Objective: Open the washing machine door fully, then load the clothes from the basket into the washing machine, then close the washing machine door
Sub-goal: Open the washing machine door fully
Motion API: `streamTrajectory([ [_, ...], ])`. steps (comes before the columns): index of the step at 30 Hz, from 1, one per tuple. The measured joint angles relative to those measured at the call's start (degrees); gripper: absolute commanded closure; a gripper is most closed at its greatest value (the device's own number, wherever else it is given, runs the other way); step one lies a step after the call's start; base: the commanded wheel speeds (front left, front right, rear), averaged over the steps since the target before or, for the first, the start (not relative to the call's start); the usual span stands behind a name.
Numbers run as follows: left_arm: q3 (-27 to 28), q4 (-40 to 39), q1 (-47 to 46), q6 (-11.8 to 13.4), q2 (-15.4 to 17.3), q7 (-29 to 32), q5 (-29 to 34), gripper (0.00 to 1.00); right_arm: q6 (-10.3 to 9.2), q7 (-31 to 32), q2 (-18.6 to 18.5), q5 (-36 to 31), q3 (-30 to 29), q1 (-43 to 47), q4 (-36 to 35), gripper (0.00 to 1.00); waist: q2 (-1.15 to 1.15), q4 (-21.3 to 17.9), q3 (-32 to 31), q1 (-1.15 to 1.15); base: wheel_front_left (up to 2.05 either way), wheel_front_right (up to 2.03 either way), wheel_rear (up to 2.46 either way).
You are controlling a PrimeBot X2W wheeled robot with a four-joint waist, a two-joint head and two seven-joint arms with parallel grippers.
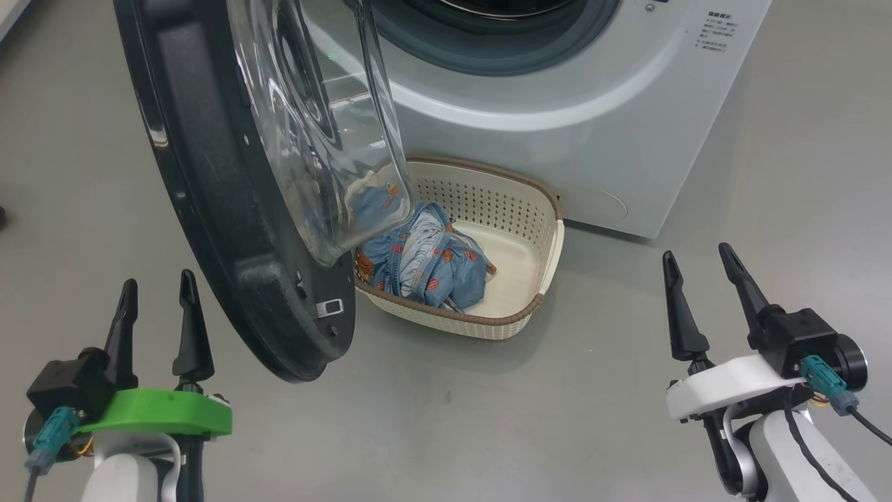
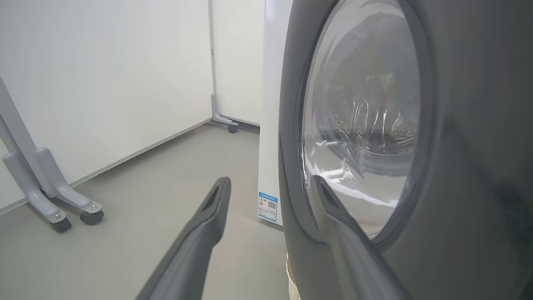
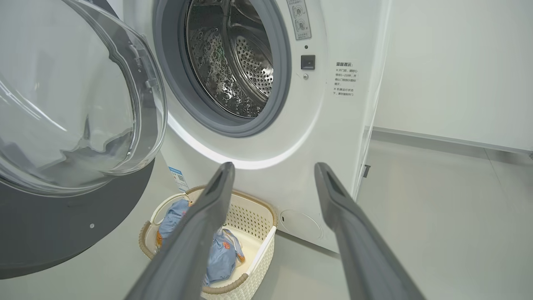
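Both your grippers stand empty, jaws spread wide: left gripper (image 1: 158, 279) at seven o'clock in the head view, right gripper (image 1: 697, 251) at four. The round glossy-black door (image 1: 223, 237) with clear glass bowl stands open at ten. At centre, the cream perforated plastic basket (image 1: 533, 209) holds the light blue, orange-printed clothes bundle (image 1: 432, 265), before the white front-loading washing machine (image 1: 557, 104) at twelve.

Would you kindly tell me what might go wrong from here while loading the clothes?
The washing machine door partly overhangs the basket, so a reaching arm might strike its glass bowl. The door also stands between the left gripper and the clothes. The loose bundle may slip from the right gripper on lifting.
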Motion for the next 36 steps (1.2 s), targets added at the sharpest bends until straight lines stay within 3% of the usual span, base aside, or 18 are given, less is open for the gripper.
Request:
streamTrajectory([
  [14, 0.0, 0.1, 0.3, 0.0, 0.0, 0.0, 0.1, 0.00, 0.00, 0.0, 1.6, -2.1, -2.7, 1.8, -0.6, 0.00, 0.00, -0.4, -0.2, 0.00, 0.00, 0.00, 0.00],
  [15, 0.0, 0.2, 0.3, 0.0, 0.0, 0.0, 0.1, 0.46, 0.00, 0.0, 1.8, -2.2, -2.7, 1.9, -0.6, 0.00, 0.00, -0.4, -0.2, 0.00, 0.00, 0.00, 0.00],
  [16, 0.0, 0.3, 0.3, 0.0, 0.0, 0.0, 0.1, 0.82, 0.00, 0.0, 2.0, -2.2, -2.7, 1.9, -0.6, 0.00, 0.00, -0.4, -0.2, 0.00, 0.00, 0.00, 0.00],
  [17, -0.1, 0.5, 0.3, 0.0, 0.0, 0.0, 0.1, 1.00, 0.00, 0.0, 2.1, -2.2, -2.7, 1.9, -0.6, 0.00, 0.00, -0.4, -0.2, 0.00, 0.00, 0.00, 0.00],
  [36, 0.4, -2.4, 0.1, -0.1, 0.0, 0.0, -0.6, 1.00, 0.60, 0.0, 3.2, -3.6, -4.2, 2.9, -0.8, 0.00, 0.00, -0.3, -0.5, 0.00, 0.00, 0.00, 0.00],
])
